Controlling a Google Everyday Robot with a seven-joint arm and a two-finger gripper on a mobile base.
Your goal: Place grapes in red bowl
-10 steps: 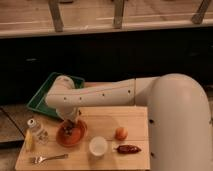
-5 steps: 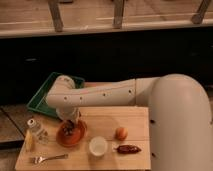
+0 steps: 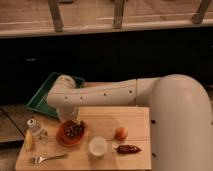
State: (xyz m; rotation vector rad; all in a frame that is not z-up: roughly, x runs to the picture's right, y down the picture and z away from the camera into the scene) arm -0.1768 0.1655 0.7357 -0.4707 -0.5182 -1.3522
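One dark bunch of grapes (image 3: pixel 74 130) lies inside the red bowl (image 3: pixel 61 138) on the wooden desk (image 3: pixel 135 120). The hand (image 3: pixel 69 119) hangs just above the bowl's back rim, right over the grapes and a little behind them. I cannot tell whether it is open or closed, or whether it touches them. A white cup (image 3: pixel 98 146) and an orange (image 3: pixel 120 133) sit to the right of the bowl, and a fork (image 3: pixel 47 158) lies in front of it.
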